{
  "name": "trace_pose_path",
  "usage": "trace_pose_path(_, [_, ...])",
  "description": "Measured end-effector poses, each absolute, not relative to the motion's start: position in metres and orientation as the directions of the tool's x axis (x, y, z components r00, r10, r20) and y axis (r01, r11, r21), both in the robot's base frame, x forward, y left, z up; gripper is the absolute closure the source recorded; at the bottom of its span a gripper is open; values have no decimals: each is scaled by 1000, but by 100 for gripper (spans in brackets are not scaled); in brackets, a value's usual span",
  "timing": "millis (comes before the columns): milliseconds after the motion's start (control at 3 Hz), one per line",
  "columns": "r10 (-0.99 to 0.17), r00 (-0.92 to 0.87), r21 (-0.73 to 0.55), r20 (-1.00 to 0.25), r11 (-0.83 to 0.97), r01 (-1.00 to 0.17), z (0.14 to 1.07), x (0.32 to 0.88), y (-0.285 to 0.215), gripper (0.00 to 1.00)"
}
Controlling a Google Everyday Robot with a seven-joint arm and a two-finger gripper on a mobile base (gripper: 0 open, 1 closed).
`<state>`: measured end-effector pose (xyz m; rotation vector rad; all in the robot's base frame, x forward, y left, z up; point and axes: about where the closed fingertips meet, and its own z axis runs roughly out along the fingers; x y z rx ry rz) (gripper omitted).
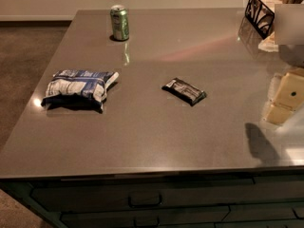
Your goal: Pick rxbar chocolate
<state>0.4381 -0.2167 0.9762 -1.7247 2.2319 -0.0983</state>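
The rxbar chocolate [184,91], a small flat rectangular bar in a glossy black wrapper with pale lettering, lies flat near the middle of the grey polished bench [142,137], its long side askew to the bench edges and pointing roughly toward the front right corner. The cream-coloured gripper [285,101] hangs at the right edge of the bench, well apart from the bar; whether it stands wide or narrow I cannot tell. The step in hand looks like the approach, with nothing yet grasped. To do it well, the gripper should travel from the right edge toward the middle until it is over the bar. It should then turn so its grip falls across the bar's short width rather than its length, and come down almost to the bench, since so thin a thing offers little side to pinch. A slick wrapper on a slick top may slide, so a centred, slow squeeze seems wise. The puffy blue-and-white foil bag [78,87] near the left edge and the green metal can [119,23] toward the far left corner lie well off that path; the black wire basket [263,11] sits at the far right corner
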Motion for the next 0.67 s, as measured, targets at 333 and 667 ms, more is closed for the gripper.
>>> trace_pose_path(333, [-953, -221, -246, -207, 270, -931, 976, 438, -217, 0])
trace_pose_path(667, [-939, -261, -218, -224, 309, -926, 969, 452, -205, 0])
